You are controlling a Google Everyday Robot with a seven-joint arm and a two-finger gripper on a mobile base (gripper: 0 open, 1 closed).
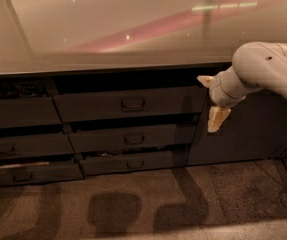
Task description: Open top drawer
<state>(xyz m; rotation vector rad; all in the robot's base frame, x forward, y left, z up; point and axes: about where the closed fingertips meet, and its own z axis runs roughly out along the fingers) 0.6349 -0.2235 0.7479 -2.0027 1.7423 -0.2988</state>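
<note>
1. Left of the frame: a stack of dark grey side drawers (20,115) sits under a pale, glossy counter (108,29) that spans the upper half of the frame.
2. Centre: the top drawer (93,105) is the widest and tallest grey front, directly below the counter edge. Its small dark handle (132,104) is in the middle, with nothing touching it.
3. A dark band lies above the drawer front. It may be a slight gap or only shadow; in this dim light I cannot say which. The drawer is not clearly pulled out.
4. Below it are two slimmer drawers (133,139) with similar handles.
5. Right of centre: the gripper (212,100) hangs in the air just off the top drawer's right end, well apart from the handle. Its tan fingers (217,119) are spread and hold nothing.
6. Right: the white arm (265,69) crosses a flat grey cabinet door (248,134).
7. Progress, as I judge it: the handle is not yet grasped and the pull not yet made.
</note>
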